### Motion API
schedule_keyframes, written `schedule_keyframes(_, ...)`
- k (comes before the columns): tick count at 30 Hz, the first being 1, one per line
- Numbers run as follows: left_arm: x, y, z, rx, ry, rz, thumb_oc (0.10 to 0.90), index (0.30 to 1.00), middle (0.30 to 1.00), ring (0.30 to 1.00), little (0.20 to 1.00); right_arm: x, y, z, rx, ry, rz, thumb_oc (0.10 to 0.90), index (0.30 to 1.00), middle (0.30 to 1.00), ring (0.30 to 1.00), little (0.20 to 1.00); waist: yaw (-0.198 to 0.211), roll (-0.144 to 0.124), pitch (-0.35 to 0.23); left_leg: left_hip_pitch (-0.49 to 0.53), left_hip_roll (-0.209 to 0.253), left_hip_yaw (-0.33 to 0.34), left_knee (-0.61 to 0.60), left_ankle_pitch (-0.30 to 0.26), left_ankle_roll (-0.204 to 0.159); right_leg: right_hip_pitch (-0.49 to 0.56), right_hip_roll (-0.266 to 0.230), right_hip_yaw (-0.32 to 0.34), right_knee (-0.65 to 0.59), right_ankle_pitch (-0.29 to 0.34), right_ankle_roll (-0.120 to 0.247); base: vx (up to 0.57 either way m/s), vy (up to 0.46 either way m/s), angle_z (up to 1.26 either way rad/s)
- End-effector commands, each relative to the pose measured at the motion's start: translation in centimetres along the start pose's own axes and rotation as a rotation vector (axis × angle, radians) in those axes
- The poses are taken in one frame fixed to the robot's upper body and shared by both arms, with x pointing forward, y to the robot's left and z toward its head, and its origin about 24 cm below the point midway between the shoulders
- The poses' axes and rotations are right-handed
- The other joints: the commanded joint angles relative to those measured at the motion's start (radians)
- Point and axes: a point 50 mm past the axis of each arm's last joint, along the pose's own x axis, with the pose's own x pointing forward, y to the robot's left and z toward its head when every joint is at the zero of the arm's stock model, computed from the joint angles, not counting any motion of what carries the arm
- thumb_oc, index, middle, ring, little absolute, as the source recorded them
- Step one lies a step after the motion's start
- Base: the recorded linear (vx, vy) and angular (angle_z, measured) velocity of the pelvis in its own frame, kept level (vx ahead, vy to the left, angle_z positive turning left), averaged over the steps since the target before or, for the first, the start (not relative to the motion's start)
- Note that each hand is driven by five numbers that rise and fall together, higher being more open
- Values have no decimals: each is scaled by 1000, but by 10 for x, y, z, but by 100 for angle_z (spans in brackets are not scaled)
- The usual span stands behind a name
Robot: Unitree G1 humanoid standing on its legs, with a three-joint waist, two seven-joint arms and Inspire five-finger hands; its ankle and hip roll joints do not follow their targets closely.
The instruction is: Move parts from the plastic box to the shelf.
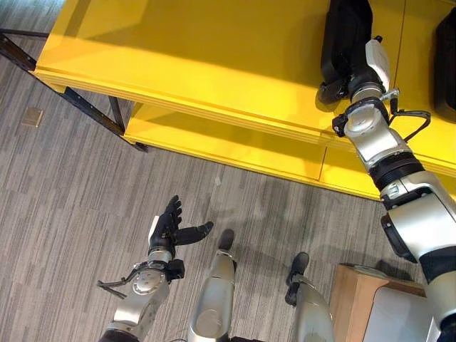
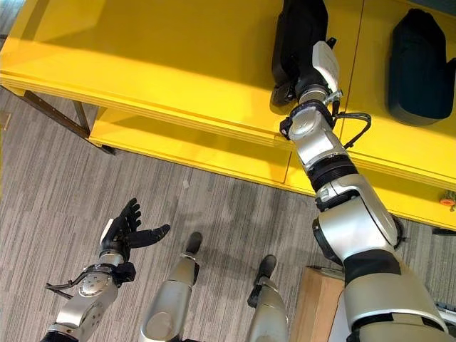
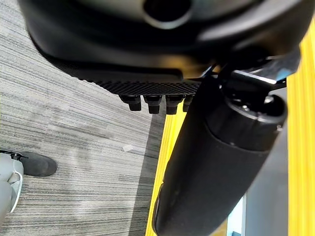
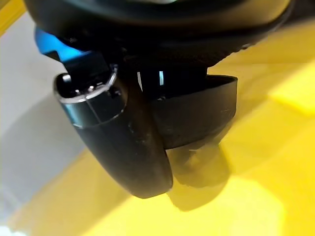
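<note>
We see wide bare yellow shelf (image 2: 178, 64) surface to the left of our right hand (image 2: 322, 65), while a second dark part (image 2: 420, 68) lies well apart on its other side. The black part (image 2: 299, 35) lies on the shelf back from its front edge, long axis running away from that edge. Our right hand sits over its near end with thumb and fingers curled round it; our left hand (image 1: 169, 226) hangs spread above the floor (image 1: 71, 214).
</note>
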Motion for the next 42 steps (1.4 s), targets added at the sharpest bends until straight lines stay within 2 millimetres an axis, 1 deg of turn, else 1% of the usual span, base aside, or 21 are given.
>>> schedule_keyframes(1, -5, 12, 29, -12, -150, -2, 900, 1000, 1000, 1000, 1000, 7, -29, 71, 96, -246, -88, 900, 1000, 1000, 1000, 1000, 4, -5, -34, -21, -40, 93, 43, -55, 68, 19, 33, -14, 106, -139, -29, 0, 0, 0)
schedule_keyframes(3, -5, 13, 29, -13, -151, 0, 900, 1000, 1000, 1000, 1000, 5, -27, 74, 96, -259, -79, 900, 1000, 1000, 1000, 1000, 4, -6, -34, -21, -40, 94, 44, -56, 68, 19, 34, -13, 107, -140, -29, 0, 0, 0)
schedule_keyframes(4, -5, 13, 30, -14, -153, 4, 900, 1000, 1000, 1000, 1000, 3, -24, 80, 96, -290, -68, 900, 1000, 1000, 1000, 1000, 3, -7, -34, -22, -40, 95, 46, -56, 68, 19, 35, -12, 107, -139, -30, 0, 0, 0)
schedule_keyframes(8, -5, 15, 29, -16, -150, 11, 900, 1000, 1000, 1000, 1000, 0, -20, 86, 112, -315, -52, 900, 1000, 1000, 1000, 1000, 3, -9, -35, -23, -40, 96, 49, -59, 69, 17, 37, -9, 109, -140, -31, 0, 0, 0)
schedule_keyframes(10, -5, 16, 30, -15, -151, 13, 900, 1000, 1000, 1000, 1000, -1, -21, 89, 107, -332, -51, 900, 1000, 1000, 1000, 1000, 3, -10, -35, -23, -39, 96, 51, -59, 69, 18, 36, -9, 110, -140, -31, 0, 0, 0)
schedule_keyframes(11, -5, 17, 30, -17, -154, 18, 900, 1000, 1000, 1000, 1000, -3, -21, 93, 115, -354, -48, 900, 1000, 1000, 1000, 1000, 1, -10, -34, -23, -40, 96, 52, -59, 69, 19, 36, -9, 109, -140, -31, 0, 0, 0)
schedule_keyframes(14, -5, 17, 30, -20, -154, 22, 900, 1000, 1000, 1000, 1000, -5, -21, 96, 113, -369, -49, 900, 1000, 1000, 1000, 1000, 0, -11, -33, -22, -39, 96, 51, -59, 69, 19, 35, -9, 110, -139, -31, 0, 0, 0)
schedule_keyframes(16, -5, 19, 30, -19, -153, 27, 900, 1000, 1000, 1000, 1000, -6, -21, 99, 112, -389, -47, 900, 1000, 1000, 1000, 1000, -1, -13, -32, -21, -38, 95, 51, -58, 69, 20, 35, -7, 110, -138, -31, 0, 0, 0)
schedule_keyframes(17, -6, 20, 30, -18, -151, 31, 900, 1000, 1000, 1000, 1000, -8, -22, 103, 83, -421, -43, 900, 1000, 1000, 1000, 1000, -2, -18, -32, -20, -37, 96, 51, -58, 68, 20, 35, -7, 107, -136, -31, 0, 0, 0)
schedule_keyframes(23, -6, 22, 28, -14, -146, 39, 900, 1000, 1000, 1000, 1000, -10, -24, 104, 37, -447, -45, 900, 1000, 1000, 1000, 1000, -4, -23, -30, -22, -34, 95, 55, -57, 67, 21, 37, -8, 108, -135, -31, 0, 0, 0)
schedule_keyframes(27, -6, 24, 28, -13, -144, 45, 900, 1000, 1000, 1000, 1000, -9, -26, 100, 23, -438, -48, 900, 1000, 1000, 1000, 1000, -8, -27, -29, -22, -34, 95, 55, -57, 67, 18, 37, -8, 111, -135, -32, 0, 0, 0)
schedule_keyframes(33, -6, 23, 26, -13, -138, 44, 900, 1000, 1000, 1000, 1000, -6, -25, 89, 50, -394, -50, 900, 1000, 1000, 1000, 1000, -13, -29, -24, -22, -31, 99, 55, -57, 67, 15, 39, -4, 110, -133, -31, 0, 0, 0)
schedule_keyframes(36, -6, 21, 25, -18, -131, 43, 900, 1000, 1000, 1000, 1000, -6, -22, 82, 117, -356, -52, 900, 1000, 1000, 1000, 1000, -16, -28, -22, -17, -29, 102, 50, -56, 67, 17, 41, -4, 109, -133, -31, 0, 0, 0)
schedule_keyframes(37, -6, 21, 24, -18, -126, 41, 900, 1000, 1000, 1000, 1000, -6, -17, 75, 139, -328, -38, 900, 1000, 1000, 1000, 1000, -18, -28, -20, -14, -28, 102, 50, -57, 67, 16, 42, -1, 110, -133, -32, 0, 0, 0)
schedule_keyframes(38, -6, 21, 24, -18, -126, 41, 900, 1000, 1000, 1000, 1000, -6, -17, 75, 139, -328, -38, 900, 1000, 1000, 1000, 1000, -17, -28, -20, -14, -28, 102, 50, -57, 67, 16, 42, 0, 110, -133, -32, 0, 0, 0)
schedule_keyframes(42, -6, 20, 23, -19, -121, 38, 900, 1000, 1000, 1000, 1000, -6, -12, 64, 176, -273, -35, 900, 1000, 1000, 1000, 1000, -19, -24, -19, -13, -28, 105, 49, -56, 68, 15, 42, 1, 108, -131, -31, 0, 0, 0)
